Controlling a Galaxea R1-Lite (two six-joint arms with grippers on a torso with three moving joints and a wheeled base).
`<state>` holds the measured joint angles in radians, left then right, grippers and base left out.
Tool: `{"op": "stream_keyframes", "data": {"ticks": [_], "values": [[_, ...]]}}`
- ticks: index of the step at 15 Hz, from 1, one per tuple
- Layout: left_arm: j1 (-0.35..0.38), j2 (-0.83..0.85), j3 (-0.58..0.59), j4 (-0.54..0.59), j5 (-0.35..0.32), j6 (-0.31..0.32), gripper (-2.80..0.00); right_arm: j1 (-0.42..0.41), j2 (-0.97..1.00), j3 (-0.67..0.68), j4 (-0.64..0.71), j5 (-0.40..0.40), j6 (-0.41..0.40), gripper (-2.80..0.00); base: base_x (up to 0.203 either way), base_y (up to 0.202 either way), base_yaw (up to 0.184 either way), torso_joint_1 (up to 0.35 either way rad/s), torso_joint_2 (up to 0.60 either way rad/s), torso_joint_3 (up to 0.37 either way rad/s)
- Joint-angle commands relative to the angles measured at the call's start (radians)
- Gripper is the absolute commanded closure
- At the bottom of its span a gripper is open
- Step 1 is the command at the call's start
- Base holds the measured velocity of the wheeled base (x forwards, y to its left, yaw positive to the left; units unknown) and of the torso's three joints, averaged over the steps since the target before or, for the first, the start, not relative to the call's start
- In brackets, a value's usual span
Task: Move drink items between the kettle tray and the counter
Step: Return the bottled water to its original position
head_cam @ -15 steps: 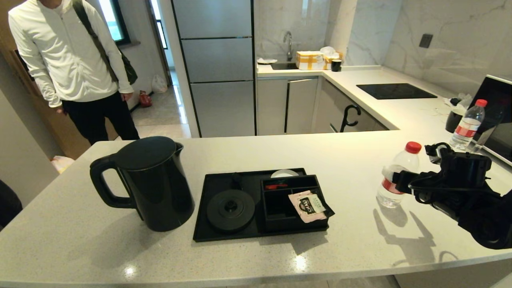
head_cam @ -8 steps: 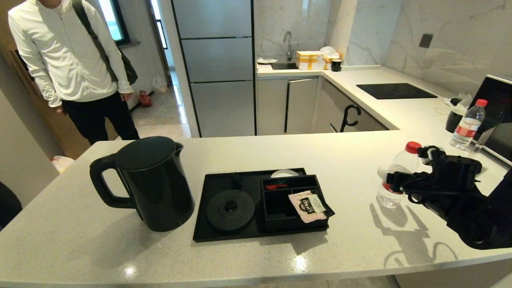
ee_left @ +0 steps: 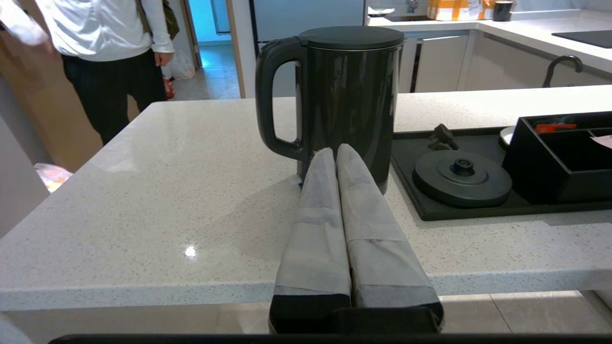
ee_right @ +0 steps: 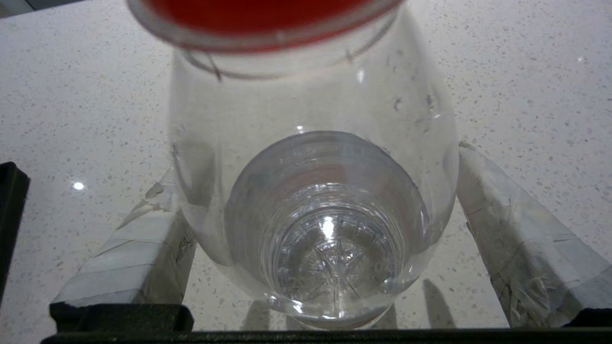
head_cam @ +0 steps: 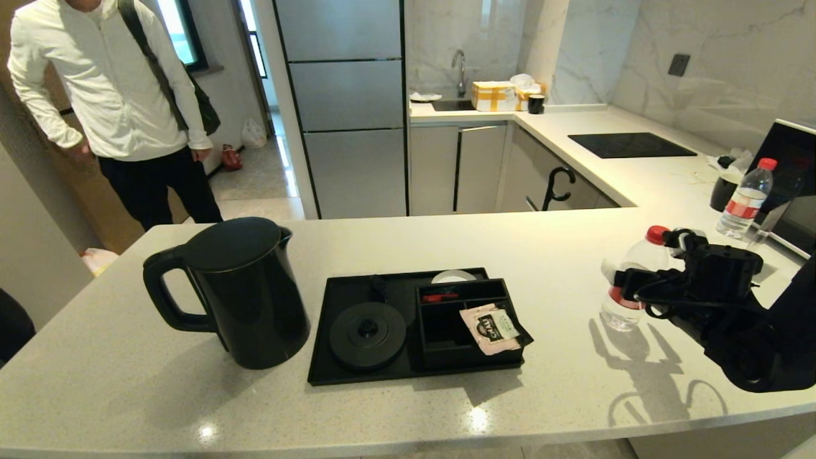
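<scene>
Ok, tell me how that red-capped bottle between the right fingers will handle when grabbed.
The bottle looks thin, clear plastic, so it may dent under a hard squeeze. It stands tall on a narrow base on the glossy counter, so a nudge could tip it. The right gripper straddles it open; smooth walls may slip.

A glossy, speckled stone finish is being shown by the surface (head_cam: 542, 242), with lights being mirrored in it. The kettle (head_cam: 245, 296) is being seen as smooth dark plastic with a soft sheen. Clear, shiny plastic is being shown by the bottle (head_cam: 628, 280). The tray (head_cam: 331, 357) is being seen as matt black.
</scene>
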<state>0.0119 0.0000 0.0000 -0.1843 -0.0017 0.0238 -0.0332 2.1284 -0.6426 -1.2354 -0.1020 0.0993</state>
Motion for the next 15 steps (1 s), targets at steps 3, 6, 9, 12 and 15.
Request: {"op": "stream_keyframes", "data": {"ticks": [3,6,9,12,15], "values": [[0.000,0.000,0.040,-0.001,0.000,0.001,0.00,0.001,0.019,-0.002,-0.022,-0.019,-0.001,0.00,0.000,0.000,0.000,0.000,0.00,0.000],[0.000,0.000,0.040,-0.001,0.000,0.001,0.00,0.001,0.021,-0.002,-0.022,-0.019,-0.001,0.00,0.000,0.000,0.000,0.000,0.00,0.000],[0.000,0.000,0.040,-0.001,0.000,0.001,0.00,0.002,0.021,0.000,-0.022,-0.021,0.002,0.00,0.000,0.000,0.000,0.000,0.00,0.000],[0.000,0.000,0.040,-0.001,0.000,0.001,0.00,0.004,0.013,0.000,-0.015,-0.021,0.002,0.00,0.000,0.000,0.000,0.000,0.00,0.000],[0.000,0.000,0.040,-0.001,0.000,0.001,0.00,0.020,-0.014,-0.007,-0.007,-0.019,-0.001,0.00,0.000,0.000,0.000,0.000,0.00,0.000]]}}
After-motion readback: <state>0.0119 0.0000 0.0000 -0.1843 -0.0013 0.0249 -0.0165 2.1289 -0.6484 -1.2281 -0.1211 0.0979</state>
